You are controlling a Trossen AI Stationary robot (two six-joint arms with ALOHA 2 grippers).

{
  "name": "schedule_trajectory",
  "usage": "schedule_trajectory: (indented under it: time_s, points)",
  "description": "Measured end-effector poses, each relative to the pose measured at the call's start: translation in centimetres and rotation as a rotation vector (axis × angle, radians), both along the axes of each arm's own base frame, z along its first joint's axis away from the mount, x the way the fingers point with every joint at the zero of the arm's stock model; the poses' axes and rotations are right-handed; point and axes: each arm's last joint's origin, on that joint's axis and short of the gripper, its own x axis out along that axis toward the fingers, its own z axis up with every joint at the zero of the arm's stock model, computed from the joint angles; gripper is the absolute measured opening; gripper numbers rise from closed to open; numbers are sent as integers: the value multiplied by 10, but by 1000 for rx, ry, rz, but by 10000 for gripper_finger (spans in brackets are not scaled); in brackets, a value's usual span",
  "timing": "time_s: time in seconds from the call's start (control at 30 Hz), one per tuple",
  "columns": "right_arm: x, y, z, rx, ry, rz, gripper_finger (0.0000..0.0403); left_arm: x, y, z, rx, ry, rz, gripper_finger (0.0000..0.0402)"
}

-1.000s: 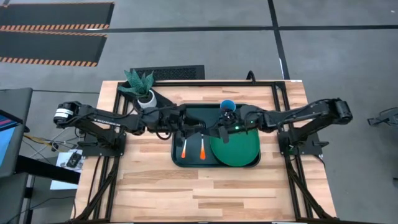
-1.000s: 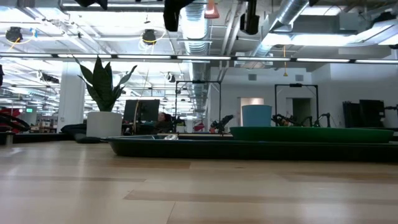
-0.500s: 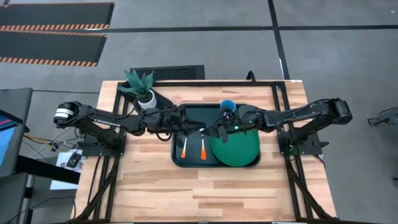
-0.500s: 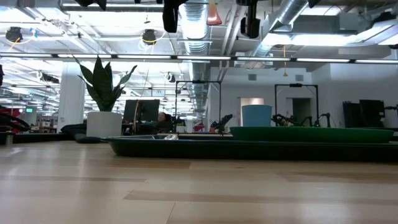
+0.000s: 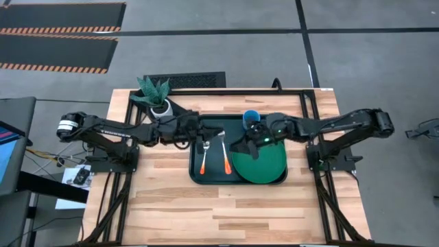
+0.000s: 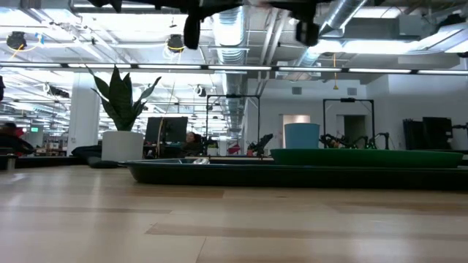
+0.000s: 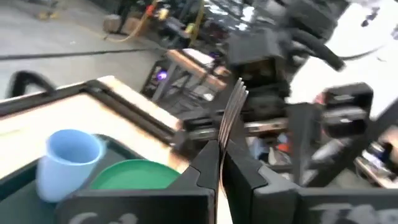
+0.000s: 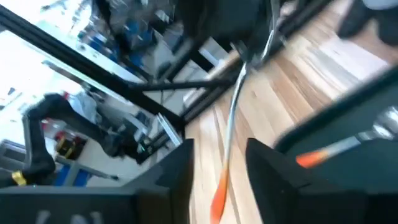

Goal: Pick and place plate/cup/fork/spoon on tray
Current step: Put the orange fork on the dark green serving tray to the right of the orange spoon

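Broadly, bare worktop (image 5: 171, 206) lies open in front of the tray (image 5: 199, 177), which sits mid-worktop. A potted plant (image 5: 156, 96) stands off the tray's back-left corner. On the tray, the plate (image 5: 264, 165) fills the right half, the cup (image 5: 252, 117) stands at the back edge and the spoon (image 5: 204, 158) lies at the left. The left gripper (image 5: 209, 132) hangs over the tray's back-left, jaws pinched on the fork (image 7: 233, 109) just below its tines. The right gripper (image 5: 252, 145) hovers at the plate's back rim beside the cup, jaws apart and holding nothing.
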Motion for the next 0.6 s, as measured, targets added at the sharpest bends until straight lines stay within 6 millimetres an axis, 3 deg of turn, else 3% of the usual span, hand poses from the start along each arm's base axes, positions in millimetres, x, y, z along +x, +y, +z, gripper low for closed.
schedule_trajectory:
  time_s: [0.23,0.43,0.6]
  points:
    - [-58,1,13,-4,199,-33,210,-11,21,-20,-61,239,29,0]
    - [-98,10,27,-39,211,-160,203,6,25,-63,-117,385,-48,0]
    - [-110,16,34,-45,168,-211,191,24,37,-96,-141,433,-61,0]
